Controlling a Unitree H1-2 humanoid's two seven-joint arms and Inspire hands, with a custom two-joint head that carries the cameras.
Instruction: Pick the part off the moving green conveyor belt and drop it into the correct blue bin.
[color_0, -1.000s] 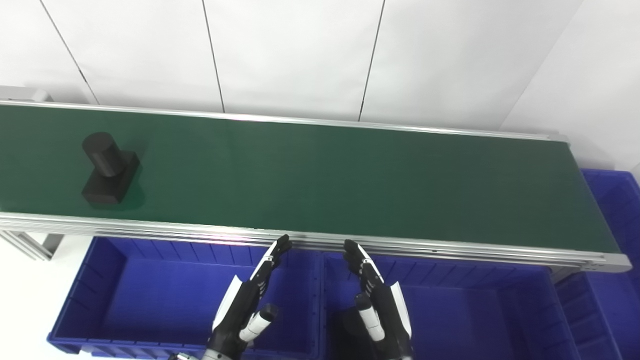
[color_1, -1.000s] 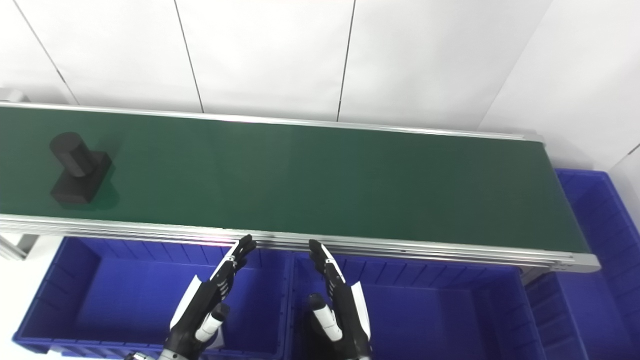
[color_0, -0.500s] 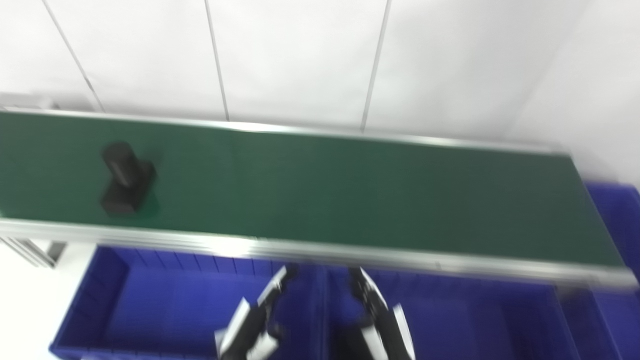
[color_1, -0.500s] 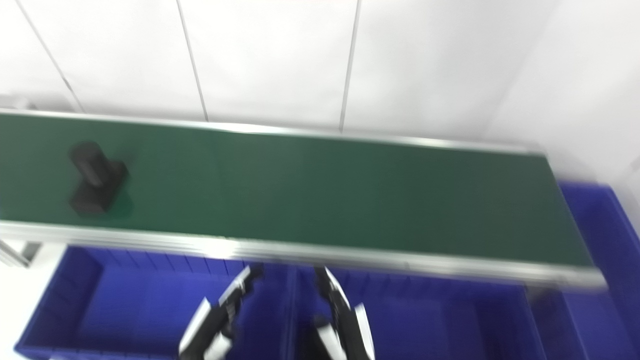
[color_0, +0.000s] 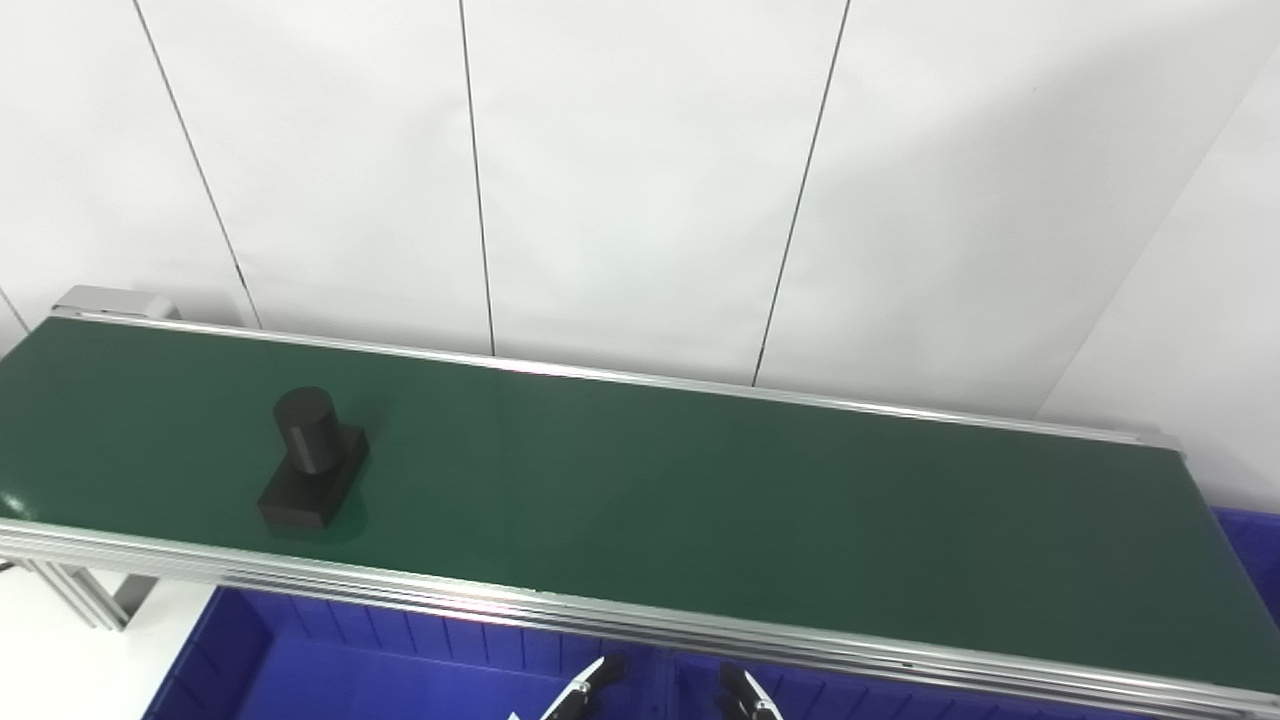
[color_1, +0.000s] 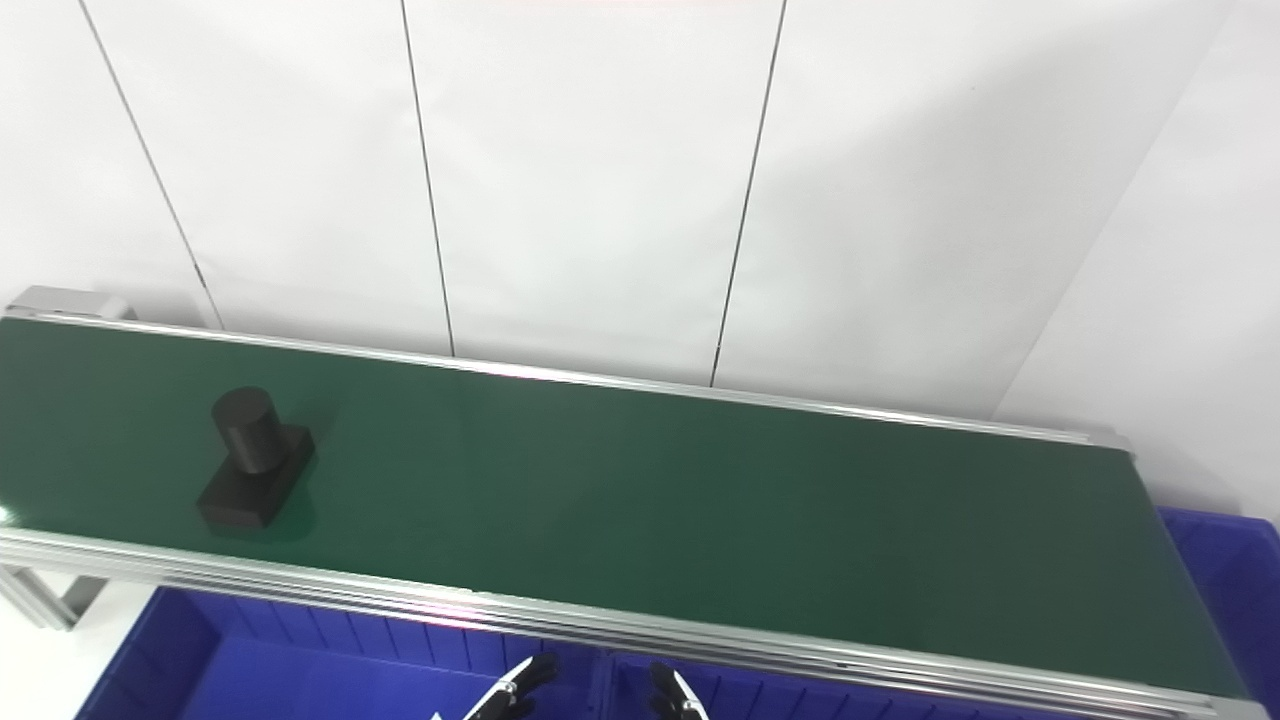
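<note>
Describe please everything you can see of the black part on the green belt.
The black part looks matte, perhaps plastic or rubber. It has two pieces: a flat rectangular base with square corners and an upright round cylinder rising from the base's middle. It rests base-down on the green conveyor belt, toward its left end and nearer the front rail. Only the belt touches it; neither hand is near it.

part (color_0: 312, 462) on conveyor belt (color_0: 700, 500) at left, bins (color_0: 330, 670) in front below
</note>
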